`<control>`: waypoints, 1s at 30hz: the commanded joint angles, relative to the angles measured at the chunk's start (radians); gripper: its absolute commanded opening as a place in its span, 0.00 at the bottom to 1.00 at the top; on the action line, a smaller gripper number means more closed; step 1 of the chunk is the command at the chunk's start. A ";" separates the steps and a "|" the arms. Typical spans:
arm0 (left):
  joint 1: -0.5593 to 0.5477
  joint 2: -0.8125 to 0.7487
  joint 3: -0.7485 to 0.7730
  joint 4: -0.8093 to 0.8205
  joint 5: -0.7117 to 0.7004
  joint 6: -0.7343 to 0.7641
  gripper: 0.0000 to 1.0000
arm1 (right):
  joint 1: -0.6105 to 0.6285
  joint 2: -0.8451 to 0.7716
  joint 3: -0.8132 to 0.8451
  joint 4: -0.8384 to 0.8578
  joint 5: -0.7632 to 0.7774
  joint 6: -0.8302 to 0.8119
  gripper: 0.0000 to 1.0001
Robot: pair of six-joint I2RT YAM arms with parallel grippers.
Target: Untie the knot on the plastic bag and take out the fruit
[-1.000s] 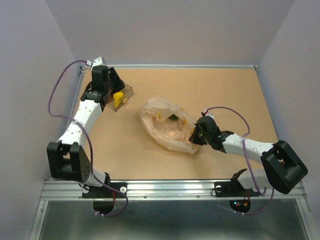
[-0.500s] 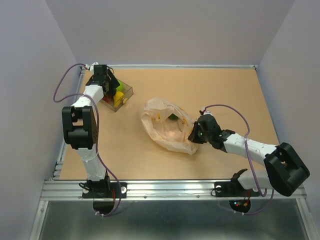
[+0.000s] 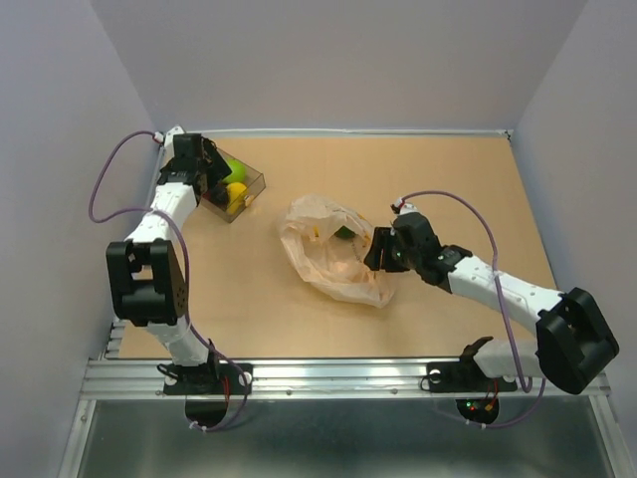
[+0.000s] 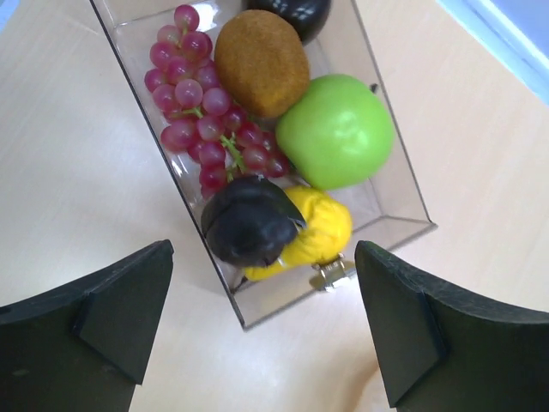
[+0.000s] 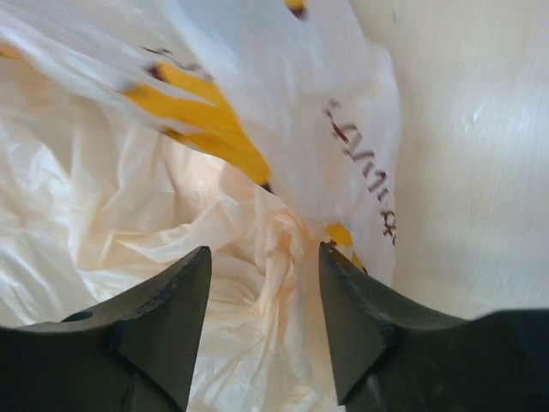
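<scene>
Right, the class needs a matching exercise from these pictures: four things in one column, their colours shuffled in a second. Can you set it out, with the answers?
Things:
1. apple
2. grapes
3. kiwi
4. plastic bag

Colours:
A. brown
B. cream-white with yellow print
C. bright green
D. purple-red

Pairs: 1-C; 2-D; 3-A; 4-B

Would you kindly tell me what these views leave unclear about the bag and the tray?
- Top view: the thin cream-white plastic bag veils its contents; only a green fruit shows through.
- Right wrist view: crumpled folds hide whether the bunched plastic is knotted.
- Left wrist view: the top edge cuts off the black round piece in the clear rigid tray.
</scene>
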 commanded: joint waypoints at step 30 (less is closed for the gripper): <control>-0.734 -0.728 -0.451 -0.014 -0.090 -0.019 0.98 | 0.048 0.543 0.956 -0.271 -0.179 -0.672 0.38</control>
